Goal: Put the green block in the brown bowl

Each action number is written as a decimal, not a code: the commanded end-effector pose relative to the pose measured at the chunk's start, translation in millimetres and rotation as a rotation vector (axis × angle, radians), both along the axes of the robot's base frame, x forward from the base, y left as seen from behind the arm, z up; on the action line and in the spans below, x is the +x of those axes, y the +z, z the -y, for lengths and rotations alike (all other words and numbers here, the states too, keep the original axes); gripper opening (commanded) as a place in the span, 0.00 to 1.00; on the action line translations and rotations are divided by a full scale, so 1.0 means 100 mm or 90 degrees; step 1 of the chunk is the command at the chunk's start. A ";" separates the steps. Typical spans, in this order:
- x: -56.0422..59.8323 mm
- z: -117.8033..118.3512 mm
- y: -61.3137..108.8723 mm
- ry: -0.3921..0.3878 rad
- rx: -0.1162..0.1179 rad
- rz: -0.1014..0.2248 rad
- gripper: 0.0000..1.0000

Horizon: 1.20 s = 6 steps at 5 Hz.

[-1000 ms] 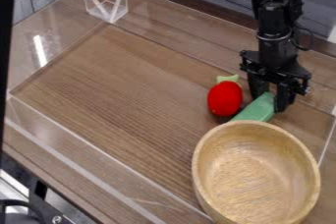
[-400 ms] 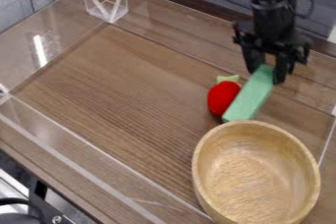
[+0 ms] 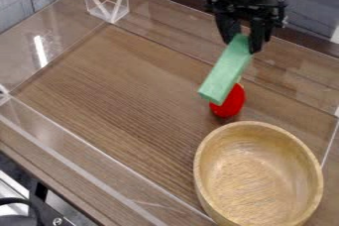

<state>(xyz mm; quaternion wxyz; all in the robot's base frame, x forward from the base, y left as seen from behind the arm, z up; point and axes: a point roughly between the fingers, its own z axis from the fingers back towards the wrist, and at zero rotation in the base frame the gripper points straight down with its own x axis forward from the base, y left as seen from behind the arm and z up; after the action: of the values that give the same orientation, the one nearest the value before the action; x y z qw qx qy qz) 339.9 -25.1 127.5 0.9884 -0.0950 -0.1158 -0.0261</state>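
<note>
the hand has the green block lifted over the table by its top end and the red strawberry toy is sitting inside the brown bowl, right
Not quite. The hand does hold the green block up by its top end, but the red strawberry toy is on the table just outside the brown bowl, beyond its far rim. The camera view shows the bowl holding nothing.

Single fixed view, raised and angled down across the wooden table (image 3: 119, 81), fairly near, probably from its front corner, brown bowl (image 3: 259, 175) nearest, arm entering from top.
</note>
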 end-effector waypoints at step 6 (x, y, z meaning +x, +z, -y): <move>0.31 -0.21 -0.26 -0.011 0.008 0.069 0.00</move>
<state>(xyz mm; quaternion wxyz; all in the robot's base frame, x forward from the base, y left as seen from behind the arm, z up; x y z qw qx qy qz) 366.3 -8.0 82.9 0.9847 -0.0928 -0.1415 -0.0411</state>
